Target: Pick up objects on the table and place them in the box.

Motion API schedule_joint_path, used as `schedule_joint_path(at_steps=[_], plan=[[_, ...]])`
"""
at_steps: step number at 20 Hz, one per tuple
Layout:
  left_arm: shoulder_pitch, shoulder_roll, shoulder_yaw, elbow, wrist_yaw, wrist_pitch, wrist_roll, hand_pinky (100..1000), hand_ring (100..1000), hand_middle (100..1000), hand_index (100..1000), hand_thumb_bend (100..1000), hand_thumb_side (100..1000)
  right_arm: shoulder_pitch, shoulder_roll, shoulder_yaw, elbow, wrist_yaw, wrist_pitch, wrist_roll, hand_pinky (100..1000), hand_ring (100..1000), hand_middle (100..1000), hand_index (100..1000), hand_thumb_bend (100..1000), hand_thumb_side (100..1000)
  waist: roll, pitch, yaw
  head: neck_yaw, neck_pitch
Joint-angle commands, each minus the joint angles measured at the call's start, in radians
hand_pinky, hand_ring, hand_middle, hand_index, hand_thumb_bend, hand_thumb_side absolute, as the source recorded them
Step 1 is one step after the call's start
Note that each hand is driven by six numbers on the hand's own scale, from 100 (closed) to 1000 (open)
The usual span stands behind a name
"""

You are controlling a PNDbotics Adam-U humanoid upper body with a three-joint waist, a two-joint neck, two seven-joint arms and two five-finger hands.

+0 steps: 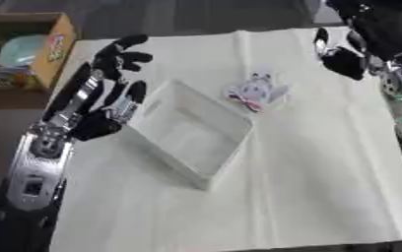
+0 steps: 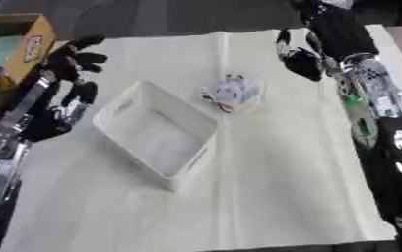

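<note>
White cloth [image 1: 308, 187] covers the table: your right hand [image 1: 341, 58], fingers relaxed and empty, hangs beyond the small packet [image 1: 256, 91]; lower onto it, since the box [image 1: 191, 133] stands alongside.

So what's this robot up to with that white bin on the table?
It is meant to put things into the white box, which sits on a cloth-covered table and looks empty right now. One small pale packet lies on the cloth just beyond the box, untouched. The left hand hovers beside the box's left wall with fingers relaxed, holding nothing. The right hand hangs above the far right of the table, also empty. A cardboard carton stands off to the far left.
</note>
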Motion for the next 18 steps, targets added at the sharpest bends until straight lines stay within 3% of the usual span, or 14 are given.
schedule_joint_path(at_steps=[1,6,18], plan=[[-0.013,0.020,-0.003,-0.010,0.003,-0.002,-0.006,752,100,956,845,100,765,-0.061,-0.025,0.014,0.062,-0.032,-0.069,0.024,833,843,881,1000,100,791,-0.001,-0.017,0.005,0.003,-0.003],[-0.010,0.018,-0.005,-0.010,0.003,0.000,-0.010,751,100,957,844,100,767,-0.152,-0.029,0.040,0.225,-0.073,-0.192,0.080,862,851,893,1000,100,796,-0.003,-0.023,0.011,0.005,-0.003],[-0.007,0.012,-0.009,-0.014,0.005,0.007,-0.018,750,100,958,843,100,765,-0.304,-0.017,0.065,0.498,-0.103,-0.338,0.063,847,842,885,1000,100,727,-0.013,-0.028,0.026,-0.005,-0.003]])
